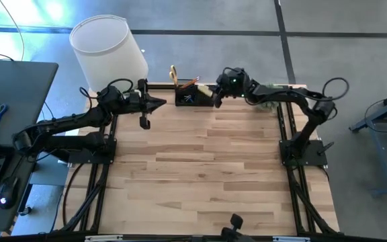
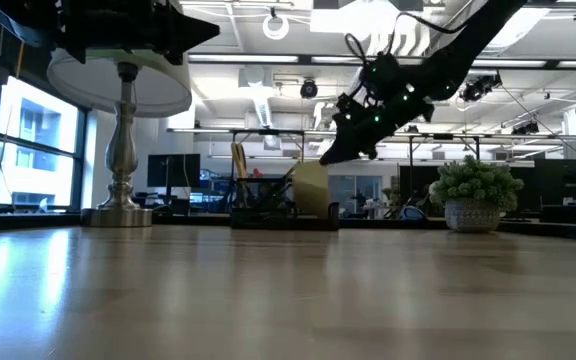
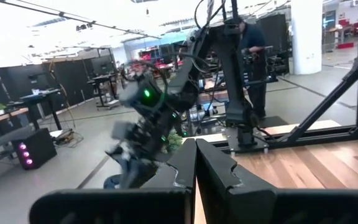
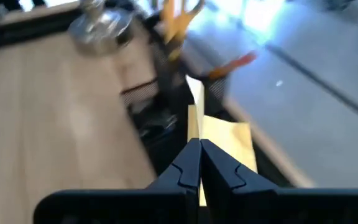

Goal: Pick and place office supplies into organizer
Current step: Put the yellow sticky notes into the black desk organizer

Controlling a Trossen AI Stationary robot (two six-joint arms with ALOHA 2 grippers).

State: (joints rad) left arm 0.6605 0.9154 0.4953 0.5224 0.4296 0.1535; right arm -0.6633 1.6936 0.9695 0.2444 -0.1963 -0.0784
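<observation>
An open office with desks and ceiling lights lies behind my wooden table (image 1: pixel 207 175); at the top centre of the high view my right gripper (image 1: pixel 215 101) hangs just right of the black organizer (image 1: pixel 192 97), fingers pressed together with a yellow sticky note pinched at their tips beside the mesh wall. My left gripper (image 1: pixel 161 103) is pressed shut and empty, left of the organizer; orange-handled scissors (image 4: pixel 180 17) and pencils stand in its cup, and the white lamp (image 1: pixel 107 50) sits at upper left.
</observation>
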